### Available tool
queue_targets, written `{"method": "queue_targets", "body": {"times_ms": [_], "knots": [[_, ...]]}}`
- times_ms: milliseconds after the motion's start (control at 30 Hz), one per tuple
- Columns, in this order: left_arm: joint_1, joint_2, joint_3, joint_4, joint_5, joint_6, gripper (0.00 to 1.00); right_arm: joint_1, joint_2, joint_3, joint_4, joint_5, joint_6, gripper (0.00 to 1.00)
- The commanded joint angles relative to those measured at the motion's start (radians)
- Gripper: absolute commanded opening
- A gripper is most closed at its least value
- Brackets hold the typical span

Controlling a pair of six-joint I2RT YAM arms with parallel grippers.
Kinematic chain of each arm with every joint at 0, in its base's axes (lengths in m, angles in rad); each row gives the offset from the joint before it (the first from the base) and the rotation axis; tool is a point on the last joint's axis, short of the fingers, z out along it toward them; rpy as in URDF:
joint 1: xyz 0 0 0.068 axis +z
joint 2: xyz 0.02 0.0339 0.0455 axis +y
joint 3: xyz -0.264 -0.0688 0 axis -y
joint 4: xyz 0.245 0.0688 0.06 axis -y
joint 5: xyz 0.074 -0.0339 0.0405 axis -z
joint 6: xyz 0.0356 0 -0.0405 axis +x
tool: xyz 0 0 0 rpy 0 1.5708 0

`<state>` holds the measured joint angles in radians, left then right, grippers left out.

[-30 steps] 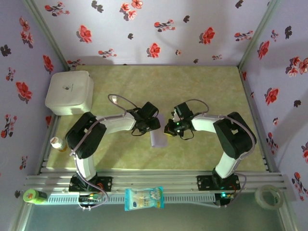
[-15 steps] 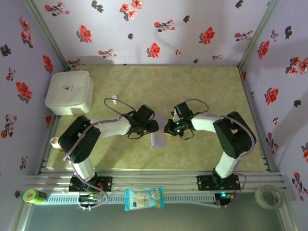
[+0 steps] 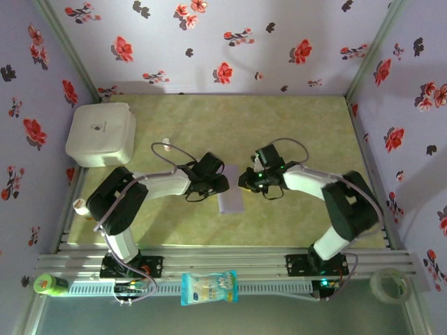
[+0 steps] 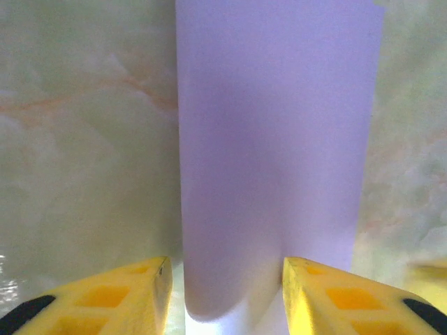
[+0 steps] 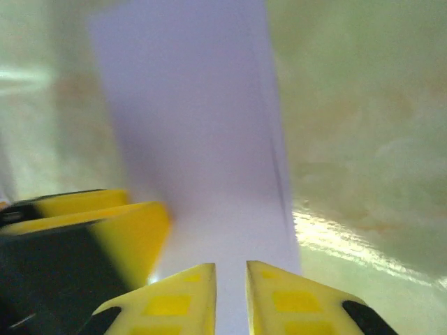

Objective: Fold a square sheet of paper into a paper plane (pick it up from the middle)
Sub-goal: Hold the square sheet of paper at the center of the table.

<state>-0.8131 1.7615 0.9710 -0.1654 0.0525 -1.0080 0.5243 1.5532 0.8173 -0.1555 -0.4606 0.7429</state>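
The left gripper (image 4: 226,266) hangs low over the sheet of paper (image 3: 231,201) with its yellow jaws clearly apart; the sheet's end lies in the gap between them, and whether they touch it cannot be told. The right gripper (image 5: 230,273) faces it from the other side, jaws parted by only a thin slit, over the same sheet and gripping nothing. The sheet lies flat mid-table as a narrow lilac rectangle, its long axis running roughly from the near edge toward the back wall. The table (image 3: 300,125) is pale green and marbled. A white rounded box (image 3: 101,134) sits far left, and flowered lilac walls (image 3: 209,42) enclose it.
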Motion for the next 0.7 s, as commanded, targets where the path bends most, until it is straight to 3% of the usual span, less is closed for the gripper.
{"method": "queue_targets", "body": {"times_ms": [0, 233, 667], "knots": [[0.009, 0.01, -0.015, -0.041, -0.04, 0.002, 0.45, -0.058, -0.162, 0.001, -0.09, 0.131, -0.004, 0.21], [0.011, 0.011, -0.011, -0.049, -0.041, 0.016, 0.46, -0.218, -0.312, -0.128, -0.088, 0.109, 0.019, 0.23], [0.009, 0.067, 0.051, -0.108, -0.013, 0.098, 0.48, -0.224, -0.295, -0.166, -0.029, 0.069, 0.068, 0.24]]}}
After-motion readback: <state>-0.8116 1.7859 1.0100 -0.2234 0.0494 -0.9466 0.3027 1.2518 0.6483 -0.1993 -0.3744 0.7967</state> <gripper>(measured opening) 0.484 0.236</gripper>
